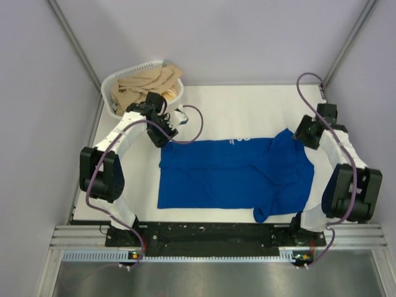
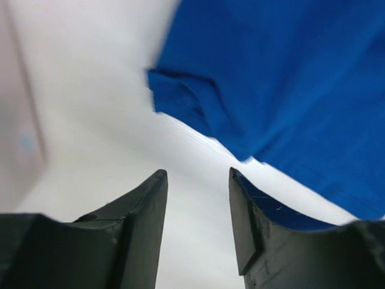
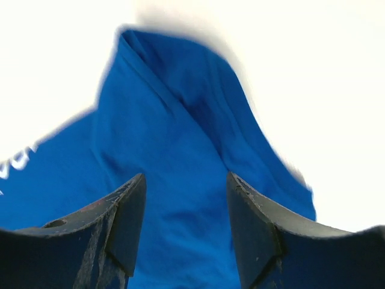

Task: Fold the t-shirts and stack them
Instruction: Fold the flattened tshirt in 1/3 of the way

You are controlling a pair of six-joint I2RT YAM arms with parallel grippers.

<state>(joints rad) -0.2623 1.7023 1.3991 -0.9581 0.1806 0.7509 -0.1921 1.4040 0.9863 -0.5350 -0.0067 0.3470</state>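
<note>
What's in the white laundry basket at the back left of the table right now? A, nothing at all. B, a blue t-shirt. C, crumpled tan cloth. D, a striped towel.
C: the basket holds crumpled tan cloth, while the blue t-shirt lies spread out on the table outside it.

A white plastic laundry basket (image 1: pixel 109 93) sits at the far left corner of the white table (image 1: pixel 241 111), and beige cloth (image 1: pixel 139 83) lies bunched inside it, one fold draped over the far rim. Plain grey walls (image 1: pixel 216 37) close in the back and both sides, with slim metal posts (image 1: pixel 73 38) slanting up the two rear corners. Along the near edge runs a ribbed aluminium rail (image 1: pixel 62 236) carrying a black plate (image 1: pixel 210 232) in its middle, and below the rail lies a dull steel sheet (image 1: pixel 216 278).
</note>
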